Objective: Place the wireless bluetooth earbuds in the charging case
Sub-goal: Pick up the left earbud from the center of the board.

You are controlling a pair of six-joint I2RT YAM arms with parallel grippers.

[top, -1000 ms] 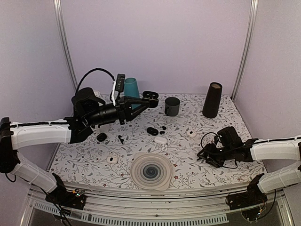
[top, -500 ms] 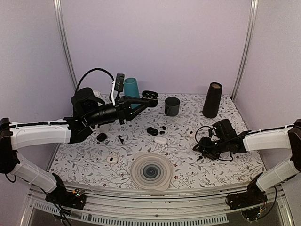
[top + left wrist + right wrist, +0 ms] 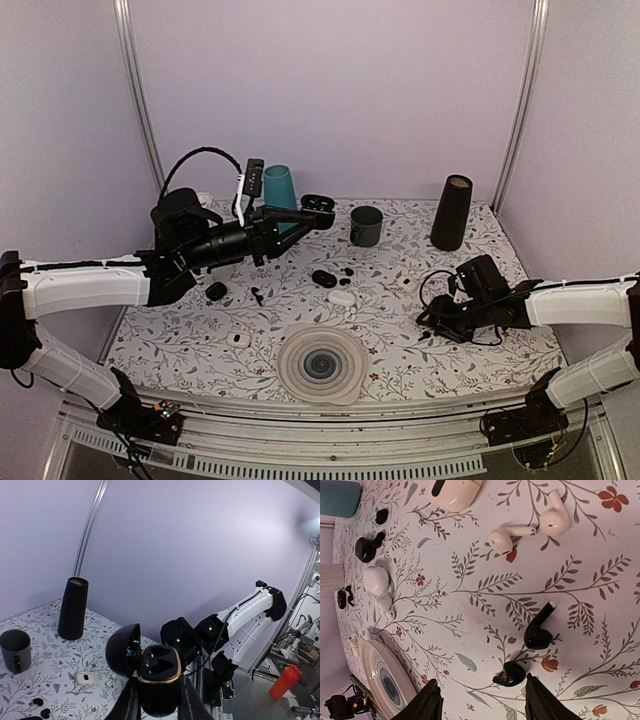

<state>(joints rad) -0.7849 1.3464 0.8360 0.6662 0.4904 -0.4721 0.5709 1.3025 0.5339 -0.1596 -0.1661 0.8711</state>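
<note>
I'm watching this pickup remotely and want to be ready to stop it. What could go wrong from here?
The right gripper hangs open over one black earbud, with a second black earbud lying close by; closing may flick either away. The open black charging case is held aloft by the left gripper on its lower body only, so pressing an earbud in might tilt it.

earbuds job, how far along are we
Done: the left end effector holds the case open in the air, sockets looking empty. In hand: the right end effector hovers open over a black earbud, another beside it, neither gripped. Left: pick up both and seat them in the case.
</note>
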